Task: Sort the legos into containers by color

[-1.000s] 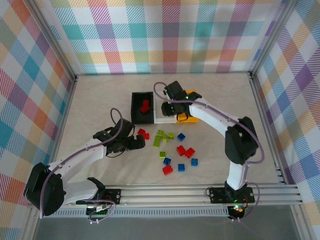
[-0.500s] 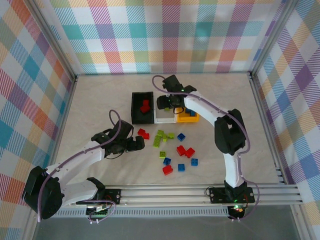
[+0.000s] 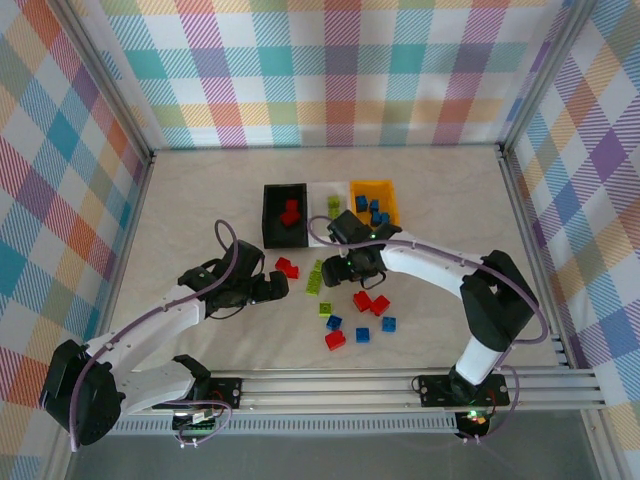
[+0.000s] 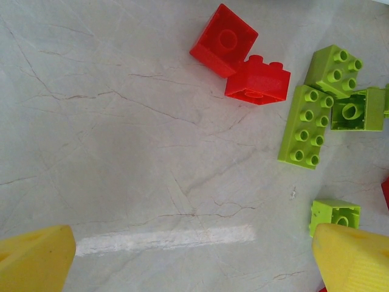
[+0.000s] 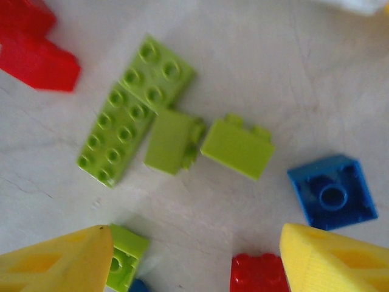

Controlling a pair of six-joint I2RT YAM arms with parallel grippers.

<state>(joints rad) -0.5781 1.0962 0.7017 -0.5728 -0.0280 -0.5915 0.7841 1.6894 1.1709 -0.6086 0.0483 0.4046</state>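
Observation:
Loose legos lie mid-table: red ones (image 3: pixel 286 267) (image 3: pixel 371 302), lime green ones (image 3: pixel 318 276) and blue ones (image 3: pixel 334 322). Behind them stand the containers: a black bin (image 3: pixel 270 215) with red bricks, a white bin (image 3: pixel 322 200) with green bricks, a yellow-orange bin (image 3: pixel 391 203) with blue bricks. My left gripper (image 3: pixel 278 287) (image 4: pixel 194 261) is open over bare table, left of two red bricks (image 4: pixel 258 79) and a long green one (image 4: pixel 307 125). My right gripper (image 3: pixel 352 272) (image 5: pixel 194 261) hangs open and empty above green bricks (image 5: pixel 237 146), a blue one (image 5: pixel 333 191) and a red one (image 5: pixel 258 274).
Metal rails (image 3: pixel 350 385) run along the near edge by the arm bases. Checked cloth walls (image 3: pixel 330 70) close in the table on three sides. Bare table (image 3: pixel 200 200) lies left of the black bin.
The right arm has swung back from above the bins to over the loose pile, and its jaws have opened. The left arm has barely moved.

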